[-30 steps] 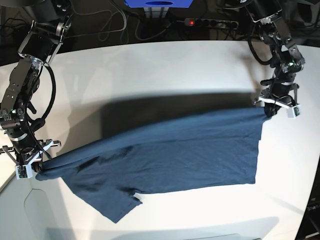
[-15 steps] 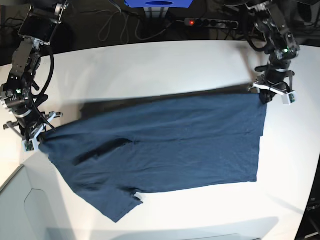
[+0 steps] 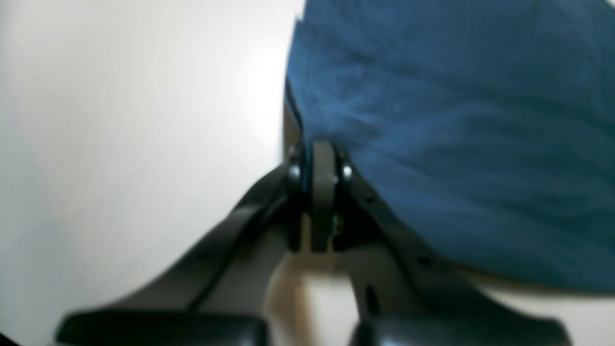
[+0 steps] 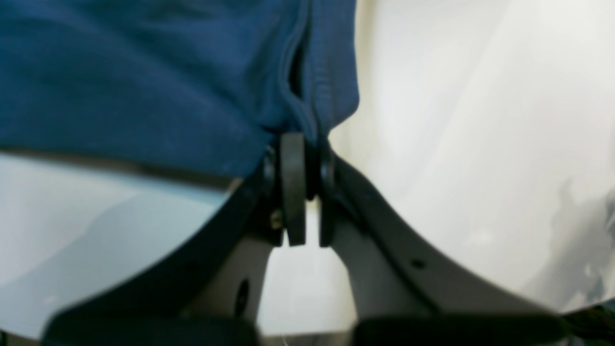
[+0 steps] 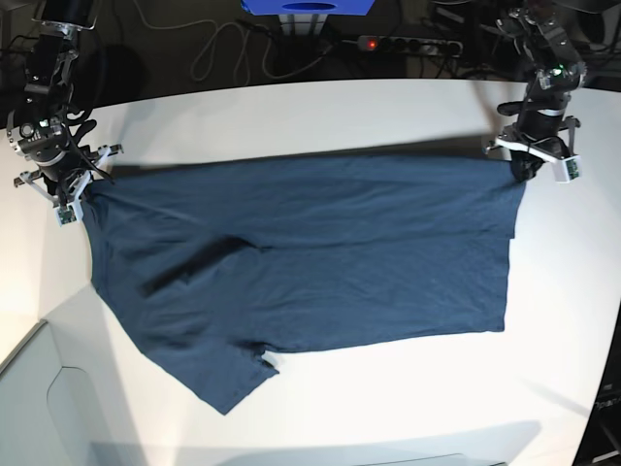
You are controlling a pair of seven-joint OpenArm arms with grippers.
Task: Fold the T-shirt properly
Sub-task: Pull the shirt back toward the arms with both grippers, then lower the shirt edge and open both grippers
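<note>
The dark navy T-shirt (image 5: pixel 320 257) lies spread across the white table (image 5: pixel 291 116), stretched between my two grippers. My left gripper (image 5: pixel 525 170), at the base view's right, is shut on the T-shirt's far right corner; the left wrist view shows its fingertips (image 3: pixel 323 163) pinching the cloth edge (image 3: pixel 432 120). My right gripper (image 5: pixel 80 197), at the base view's left, is shut on the far left corner; the right wrist view shows its fingertips (image 4: pixel 294 158) clamping a bunched fold (image 4: pixel 307 86). One sleeve (image 5: pixel 228 388) points toward the near edge.
A power strip (image 5: pixel 408 44) and cables (image 5: pixel 209 49) lie behind the table's far edge. A blue box (image 5: pixel 306 8) stands at the back centre. A pale panel (image 5: pixel 49 408) sits at the near left corner.
Both grippers have pulled the T-shirt's far edge away toward the back of the table. The cloth has gone from draped and lifted to flatter and more stretched out.
</note>
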